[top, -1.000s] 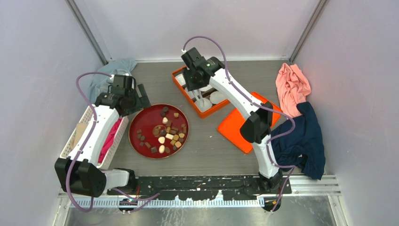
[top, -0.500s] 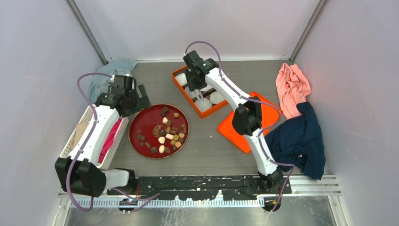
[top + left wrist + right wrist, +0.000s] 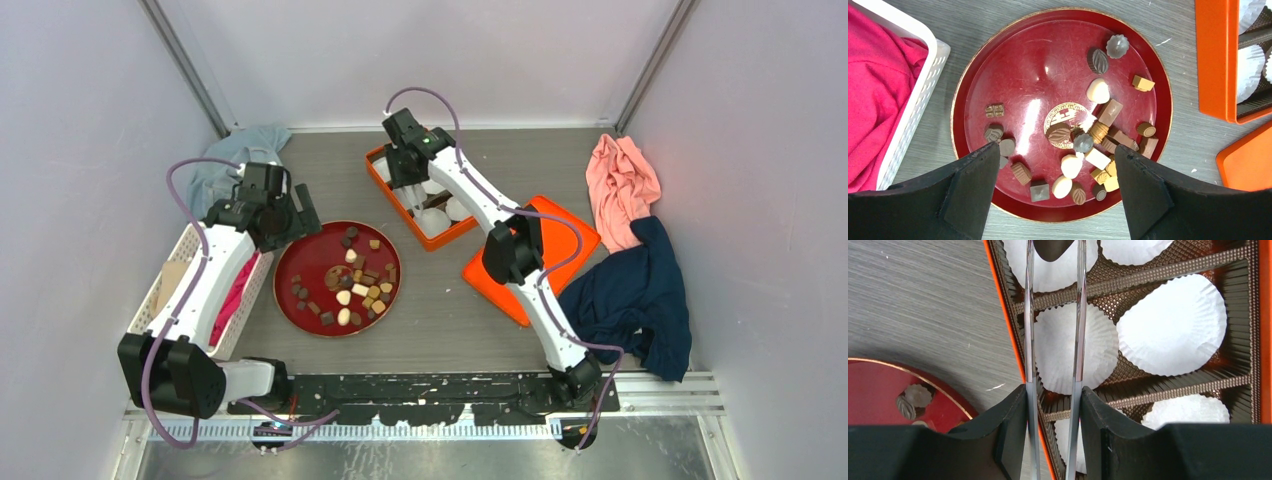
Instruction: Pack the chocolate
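Several small chocolates [image 3: 360, 285], dark, tan and cream, lie on a red plate [image 3: 290, 262]. My left gripper [image 3: 300, 212] hovers open and empty at the plate's far-left rim; its wrist view shows the chocolates [image 3: 1098, 127] between the spread fingers of the gripper [image 3: 1056, 147]. My right gripper [image 3: 408, 180] is over the orange box [image 3: 385, 185]. It [image 3: 1053, 390] is shut on metal tongs [image 3: 1029, 340], whose tips pinch a dark piece [image 3: 1050, 247] above white paper cups [image 3: 1168, 325] in the brown tray.
The orange lid [image 3: 540, 262] lies right of the box. A white basket [image 3: 170, 290] with pink cloth stands left of the plate. Pink cloth [image 3: 622, 185] and navy cloth [image 3: 640, 295] lie at the right, and a blue-grey cloth [image 3: 235, 150] at the far left.
My right arm has moved lower over the orange box, carrying the tongs. My left gripper has barely moved.
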